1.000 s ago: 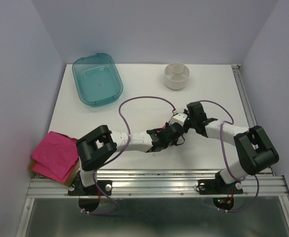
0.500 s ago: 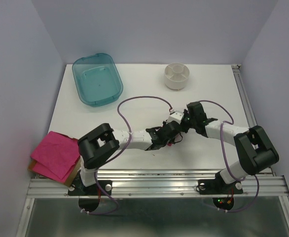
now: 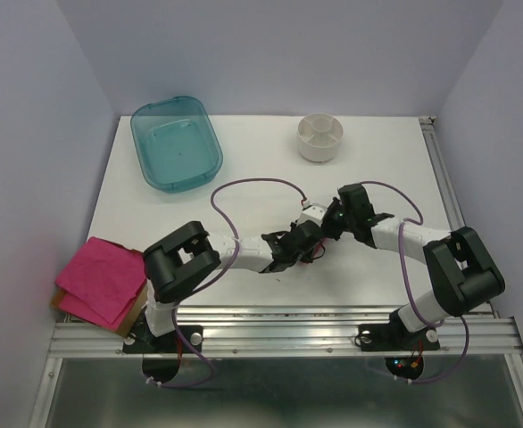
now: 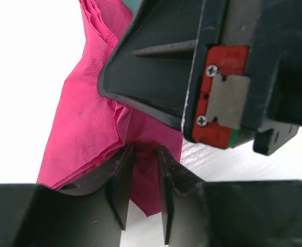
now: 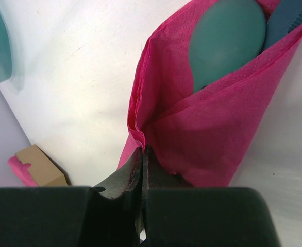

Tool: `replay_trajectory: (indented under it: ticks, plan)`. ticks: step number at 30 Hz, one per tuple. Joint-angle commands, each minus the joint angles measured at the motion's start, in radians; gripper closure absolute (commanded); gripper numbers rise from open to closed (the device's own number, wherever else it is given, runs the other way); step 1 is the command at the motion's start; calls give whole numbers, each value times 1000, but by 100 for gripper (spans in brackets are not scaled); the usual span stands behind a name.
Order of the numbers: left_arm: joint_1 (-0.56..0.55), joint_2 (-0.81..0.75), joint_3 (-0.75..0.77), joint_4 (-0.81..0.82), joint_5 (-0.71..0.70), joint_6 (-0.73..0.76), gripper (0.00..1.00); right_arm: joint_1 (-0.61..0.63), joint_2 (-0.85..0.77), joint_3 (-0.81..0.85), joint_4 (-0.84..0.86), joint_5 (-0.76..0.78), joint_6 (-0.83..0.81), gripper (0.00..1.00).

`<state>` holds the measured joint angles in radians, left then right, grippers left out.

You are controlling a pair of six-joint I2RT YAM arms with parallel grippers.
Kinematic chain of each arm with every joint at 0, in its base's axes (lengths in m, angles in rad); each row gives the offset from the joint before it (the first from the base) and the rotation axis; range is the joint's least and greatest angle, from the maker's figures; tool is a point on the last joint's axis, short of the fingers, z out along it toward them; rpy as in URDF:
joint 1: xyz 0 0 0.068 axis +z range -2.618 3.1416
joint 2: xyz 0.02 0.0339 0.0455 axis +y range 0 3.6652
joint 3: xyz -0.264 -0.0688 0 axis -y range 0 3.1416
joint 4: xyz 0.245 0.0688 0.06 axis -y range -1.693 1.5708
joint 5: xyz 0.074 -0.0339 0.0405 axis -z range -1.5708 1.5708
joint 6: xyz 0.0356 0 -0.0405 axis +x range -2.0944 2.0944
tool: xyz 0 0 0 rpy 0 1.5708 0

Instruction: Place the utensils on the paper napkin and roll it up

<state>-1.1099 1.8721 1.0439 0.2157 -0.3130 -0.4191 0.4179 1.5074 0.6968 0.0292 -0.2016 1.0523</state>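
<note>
Magenta paper napkin (image 5: 207, 134); utensils (image 5: 227, 41) lengthwise, heads outward

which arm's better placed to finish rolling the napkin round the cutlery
Right, probably. The right claw is shut on the folded edge of the paper napkin, with the utensils wrapped just ahead of it. The left claw also pinches the napkin, but the right claw's body crowds close above it.

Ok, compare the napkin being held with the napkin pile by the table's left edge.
The paper napkin is folded around the utensils; the pile lies flat. The paper napkin is pinched by the left tool and right tool; the pile is untouched. Both are magenta-pink paper.
</note>
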Motion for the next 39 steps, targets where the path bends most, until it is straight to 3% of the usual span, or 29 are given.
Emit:
replay_trajectory:
  ticks: [1, 14, 39]
  plan:
    - [5, 2, -25, 19, -1, -12, 61, -7, -33, 18, 3, 22, 3, 99]
    - [15, 33, -16, -12, -5, -20, 61, -7, -122, 15, -104, 91, -29, 99]
    - [33, 29, 8, -72, -1, 0, 62, -7, -224, -148, -180, 189, -25, 99]
